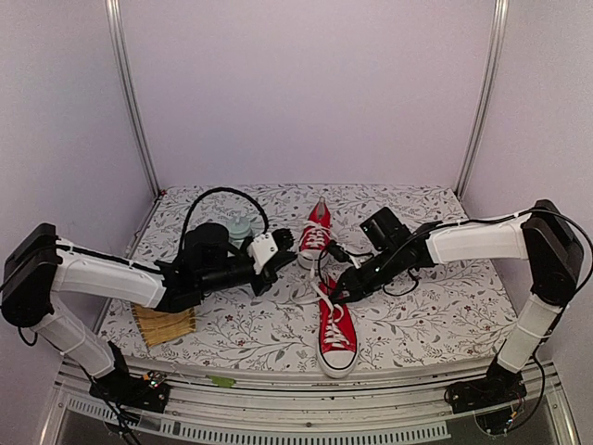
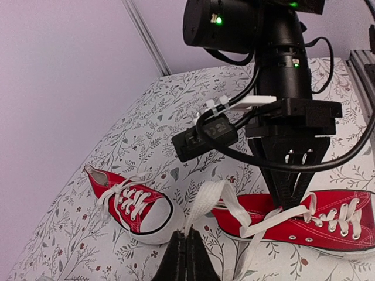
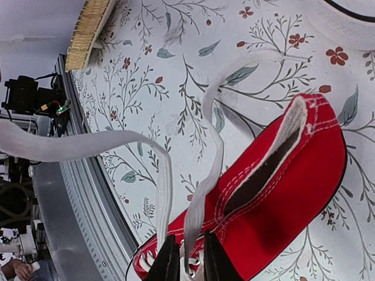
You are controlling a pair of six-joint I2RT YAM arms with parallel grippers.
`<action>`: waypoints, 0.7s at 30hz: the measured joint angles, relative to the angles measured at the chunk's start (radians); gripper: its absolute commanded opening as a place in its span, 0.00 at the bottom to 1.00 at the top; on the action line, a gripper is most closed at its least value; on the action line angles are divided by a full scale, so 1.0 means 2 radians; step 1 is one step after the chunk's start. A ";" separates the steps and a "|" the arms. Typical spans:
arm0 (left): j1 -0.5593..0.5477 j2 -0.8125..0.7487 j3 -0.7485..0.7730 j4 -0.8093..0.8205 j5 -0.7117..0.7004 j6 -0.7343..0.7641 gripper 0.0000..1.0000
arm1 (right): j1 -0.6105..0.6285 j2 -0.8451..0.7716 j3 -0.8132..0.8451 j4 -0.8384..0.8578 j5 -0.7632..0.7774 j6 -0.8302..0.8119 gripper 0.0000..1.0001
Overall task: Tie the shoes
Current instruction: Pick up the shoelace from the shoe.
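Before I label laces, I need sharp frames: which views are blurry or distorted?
Top external: evenly lit, wall rails bowed by the lens, laces tiny. Left wrist: near shoe and lace crisp. Right wrist: the lace strand close to the camera is soft, tablecloth sharp.

Lilac walls, floral tabletop, metal posts

Far shoe cropped; near shoe's toe cut off.
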 measured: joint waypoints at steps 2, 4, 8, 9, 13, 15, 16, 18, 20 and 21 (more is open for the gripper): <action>0.000 0.000 -0.005 0.000 0.000 0.000 0.00 | 0.000 0.006 0.000 0.006 -0.001 -0.002 0.22; 0.000 -0.001 -0.008 -0.001 0.000 0.000 0.00 | 0.000 0.014 0.000 0.008 -0.002 -0.003 0.23; 0.000 -0.009 -0.010 0.000 -0.001 0.000 0.00 | 0.000 0.029 0.000 0.009 -0.006 -0.009 0.02; 0.000 -0.010 -0.010 0.001 0.000 0.000 0.00 | 0.000 0.030 0.000 0.009 -0.007 -0.009 0.01; 0.001 -0.010 -0.010 0.003 0.000 -0.001 0.00 | 0.000 0.028 0.000 0.009 -0.006 -0.011 0.01; 0.001 -0.010 -0.010 0.010 0.000 -0.003 0.00 | 0.000 0.023 0.000 0.008 -0.003 -0.014 0.01; 0.001 -0.009 -0.010 0.014 0.001 -0.003 0.00 | 0.000 0.016 -0.002 0.009 0.000 -0.017 0.01; 0.002 0.001 -0.004 0.025 0.000 -0.005 0.00 | 0.000 -0.004 -0.008 0.010 0.002 -0.024 0.01; 0.004 0.021 0.011 0.037 -0.001 -0.006 0.00 | 0.000 -0.024 -0.014 0.015 0.002 -0.031 0.01; 0.006 0.036 0.022 0.044 -0.001 -0.007 0.00 | 0.000 -0.030 -0.016 0.016 0.003 -0.034 0.01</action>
